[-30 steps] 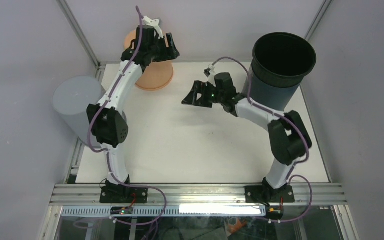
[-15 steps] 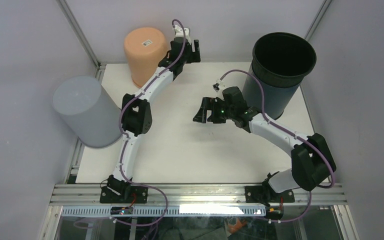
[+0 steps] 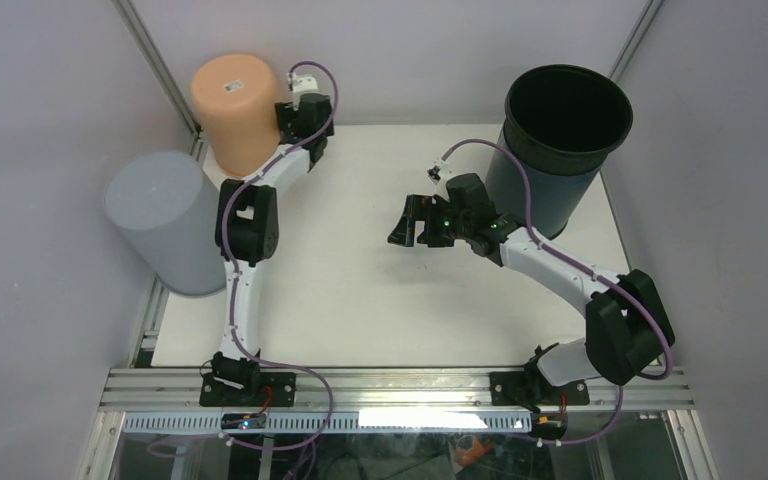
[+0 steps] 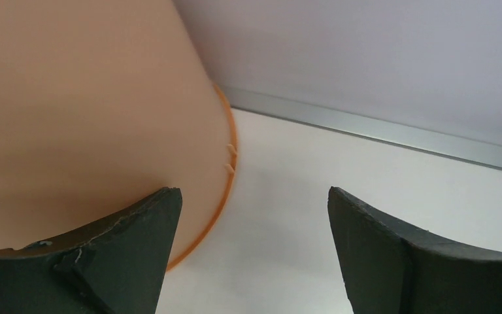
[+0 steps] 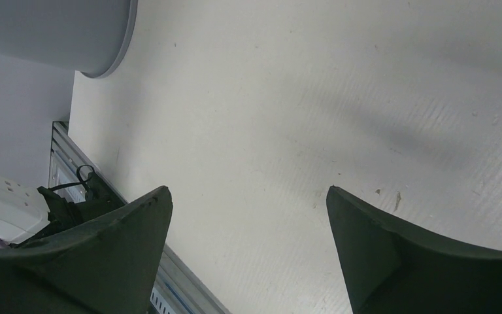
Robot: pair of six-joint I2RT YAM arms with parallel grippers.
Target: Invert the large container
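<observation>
The large black container (image 3: 560, 140) stands upright, mouth up, at the back right of the table. My right gripper (image 3: 406, 222) is open and empty, hovering over the table's middle, left of the black container and apart from it; its wrist view (image 5: 248, 212) shows only bare table between the jaws. My left gripper (image 3: 300, 118) is open at the back left. Its wrist view (image 4: 251, 219) shows the left finger (image 4: 124, 242) against the wall of an upside-down orange container (image 4: 85, 111), with nothing between the jaws.
The orange container (image 3: 232, 110) stands upside down in the back left corner. A grey container (image 3: 165, 220) stands upside down at the left edge, also in the right wrist view (image 5: 52, 33). The aluminium frame rail (image 3: 400, 385) runs along the near edge.
My left gripper swung left toward the back left corner, and the orange container moved left with it. My right gripper shifted and now holds still.
</observation>
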